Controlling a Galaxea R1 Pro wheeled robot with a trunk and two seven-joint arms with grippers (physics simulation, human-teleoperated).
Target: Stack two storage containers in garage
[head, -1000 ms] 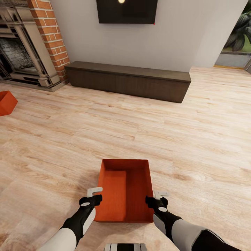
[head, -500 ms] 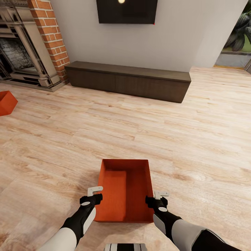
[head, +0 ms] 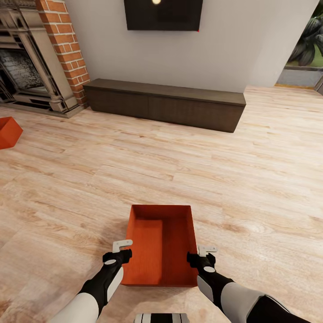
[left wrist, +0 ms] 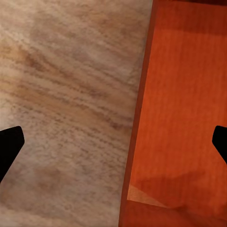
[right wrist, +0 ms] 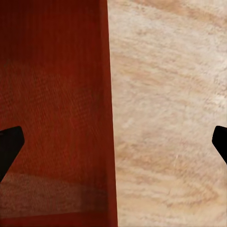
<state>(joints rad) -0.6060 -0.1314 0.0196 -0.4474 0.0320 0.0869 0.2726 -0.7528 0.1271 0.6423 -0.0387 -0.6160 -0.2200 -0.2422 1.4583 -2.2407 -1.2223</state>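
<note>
Both tools stand wide open, each straddling a long wall of the open orange-red rectangular box (head: 161,244): the left tool (head: 120,251) over its left wall, the right tool (head: 202,254) over its right wall, neither clamped. The box sits on the light wood plank floor (head: 188,170). A second orange-red box (head: 8,132) lies well left of it, near the red brick fireplace (head: 42,58).

Living room of a home, brick fireplace (head: 27,58) at 10 o'clock, wall TV (head: 163,15) at 12, low cabinet (head: 164,104) beneath, plank floor (head: 179,170).
</note>
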